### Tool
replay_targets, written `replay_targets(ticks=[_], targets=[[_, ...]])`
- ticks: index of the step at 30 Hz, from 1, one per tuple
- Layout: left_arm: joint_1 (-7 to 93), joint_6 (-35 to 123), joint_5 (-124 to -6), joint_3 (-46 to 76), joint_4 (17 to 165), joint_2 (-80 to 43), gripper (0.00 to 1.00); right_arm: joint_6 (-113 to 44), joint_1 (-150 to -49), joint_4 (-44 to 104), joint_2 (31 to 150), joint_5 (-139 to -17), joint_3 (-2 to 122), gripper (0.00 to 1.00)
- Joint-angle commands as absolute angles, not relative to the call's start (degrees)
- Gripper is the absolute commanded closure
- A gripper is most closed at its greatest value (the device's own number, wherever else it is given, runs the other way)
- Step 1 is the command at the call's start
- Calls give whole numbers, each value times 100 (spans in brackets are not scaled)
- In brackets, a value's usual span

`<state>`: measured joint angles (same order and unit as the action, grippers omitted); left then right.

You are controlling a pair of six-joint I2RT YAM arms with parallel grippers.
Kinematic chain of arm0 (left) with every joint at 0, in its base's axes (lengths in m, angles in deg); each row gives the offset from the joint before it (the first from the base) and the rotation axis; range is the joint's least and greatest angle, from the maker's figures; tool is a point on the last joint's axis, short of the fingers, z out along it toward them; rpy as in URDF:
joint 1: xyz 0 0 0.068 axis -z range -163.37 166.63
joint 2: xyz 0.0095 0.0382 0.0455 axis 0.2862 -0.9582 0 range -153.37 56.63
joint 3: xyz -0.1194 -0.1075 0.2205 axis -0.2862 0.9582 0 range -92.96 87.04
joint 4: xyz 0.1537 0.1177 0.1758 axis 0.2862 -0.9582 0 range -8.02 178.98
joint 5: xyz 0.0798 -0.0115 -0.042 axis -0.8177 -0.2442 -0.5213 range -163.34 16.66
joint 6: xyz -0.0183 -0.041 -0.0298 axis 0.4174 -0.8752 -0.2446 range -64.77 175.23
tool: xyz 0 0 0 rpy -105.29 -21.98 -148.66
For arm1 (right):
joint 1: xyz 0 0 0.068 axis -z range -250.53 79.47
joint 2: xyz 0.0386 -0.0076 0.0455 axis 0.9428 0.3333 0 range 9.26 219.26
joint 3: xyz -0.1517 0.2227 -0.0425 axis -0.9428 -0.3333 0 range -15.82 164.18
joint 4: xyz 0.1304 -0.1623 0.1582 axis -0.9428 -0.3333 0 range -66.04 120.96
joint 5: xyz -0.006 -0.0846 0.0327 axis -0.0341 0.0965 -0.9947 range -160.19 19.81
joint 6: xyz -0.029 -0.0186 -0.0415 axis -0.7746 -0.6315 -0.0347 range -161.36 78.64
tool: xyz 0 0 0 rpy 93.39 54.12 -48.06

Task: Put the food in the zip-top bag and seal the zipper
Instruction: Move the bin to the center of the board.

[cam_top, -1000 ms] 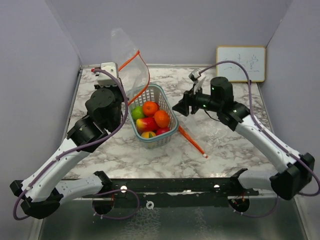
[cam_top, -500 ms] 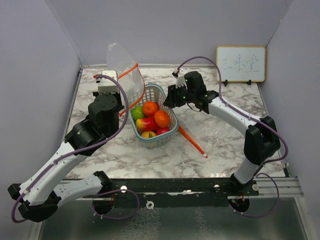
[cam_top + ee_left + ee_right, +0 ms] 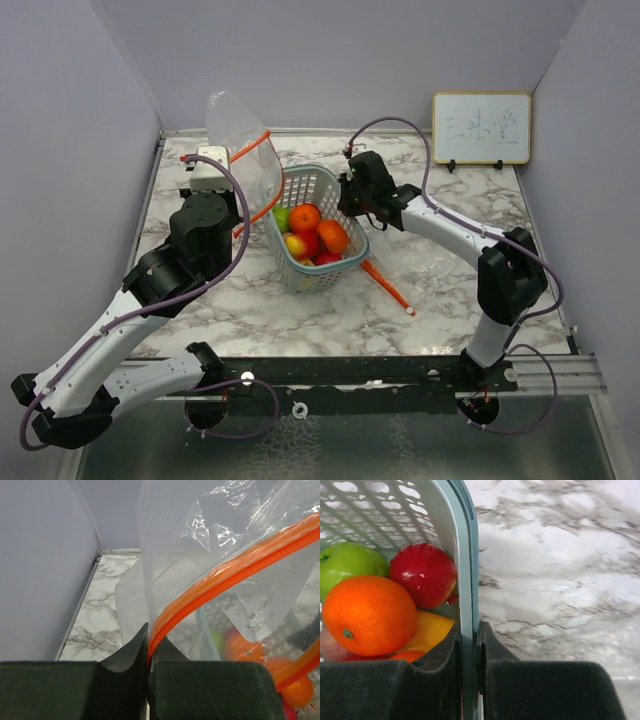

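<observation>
Fruit (image 3: 310, 235) is sitting entirely in the teal basket (image 3: 318, 183) at mid-counter (image 3: 440, 300) — nothing is showing inside the zip-top bag (image 3: 240, 140) yet, as far as I can see. I'm holding the bag up just beside the basket's left side with the left pincer (image 3: 148, 655), which is clamped tight on the orange zipper strip (image 3: 225, 575); the mouth seems to be gaping toward the basket. The right pincer (image 3: 470, 645) is pinching the basket's rim, one finger inside the wall and one outside. I'm judging the job as barely begun — loading every piece and pressing the zipper closed are both remaining.
</observation>
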<state>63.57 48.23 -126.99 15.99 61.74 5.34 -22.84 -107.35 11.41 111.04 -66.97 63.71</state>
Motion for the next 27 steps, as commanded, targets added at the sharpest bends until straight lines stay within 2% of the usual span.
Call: replay_targets(ticks=[1,5,10,11,14,16,20,27], targets=[[6346,4763,-12711,1665,6112,655,100,-1577,-10685,1075,10585,-4595,6205,99],[6341,4733,-12666,1705,6082,679,100,-1448,-10650,968,10377,-3640,6184,99],[6347,4662,-12582,1753,6044,667,100,-1541,-10630,815,10340,-3237,6276,98],[6342,4650,-12555,1775,6042,656,100,-1624,-10630,853,10346,-3289,6269,91],[6341,4526,-12459,1862,5998,583,100,-1750,-10630,803,10439,-3446,6322,60],[6344,4394,-12433,1950,5926,488,100,-1823,-10630,709,10483,-3592,6386,45],[6343,4020,-12300,2179,5819,262,100,-2242,-10630,896,10189,-4237,6282,38],[6333,3421,-12133,2577,5725,-163,100,-2787,-10675,1125,9635,-5689,6269,36]])
